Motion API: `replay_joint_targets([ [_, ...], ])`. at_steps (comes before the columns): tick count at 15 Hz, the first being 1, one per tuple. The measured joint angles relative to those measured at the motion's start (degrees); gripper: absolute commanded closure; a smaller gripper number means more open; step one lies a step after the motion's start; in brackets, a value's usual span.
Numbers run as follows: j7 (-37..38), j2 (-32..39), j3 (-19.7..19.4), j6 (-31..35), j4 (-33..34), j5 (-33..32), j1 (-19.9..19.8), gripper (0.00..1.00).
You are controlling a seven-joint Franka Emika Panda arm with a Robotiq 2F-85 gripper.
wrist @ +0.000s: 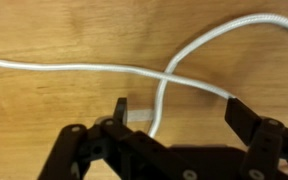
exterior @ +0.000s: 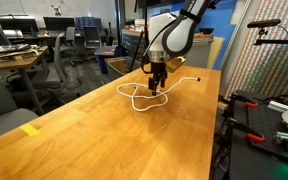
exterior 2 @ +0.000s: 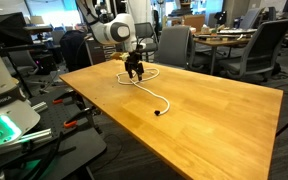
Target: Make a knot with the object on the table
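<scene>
The object is a thin white cord [exterior: 134, 95] lying in loops on the light wooden table [exterior: 84, 140]. In an exterior view it trails from the loops to a dark end [exterior 2: 159, 112] nearer the table's front. My gripper [exterior: 156, 86] hangs low over the loops, also seen in an exterior view [exterior 2: 134, 72]. In the wrist view two strands of the cord [wrist: 169, 72] cross on the wood, and one strand runs down between the fingers of my open gripper [wrist: 176, 112]. Nothing is held.
Office chairs [exterior 2: 174, 45] and grey desks [exterior: 14, 60] stand beyond the table's far edges. A yellow tape mark [exterior: 30, 129] sits near one corner. Equipment with cables [exterior: 269, 115] stands beside the table. The robot's base [exterior 2: 4, 95] is close to another side.
</scene>
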Motion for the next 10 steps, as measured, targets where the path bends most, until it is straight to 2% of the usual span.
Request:
replay_joint_targets([
  [4,-2.9,-2.1,-0.2,-1.0,1.2,2.6,-3.9,0.00],
  [9,-13.3,-0.8,6.2,-4.3,4.4,9.4,-10.4,0.00],
  [10,-14.5,0.4,7.3,-4.7,5.4,10.5,-11.0,0.07],
])
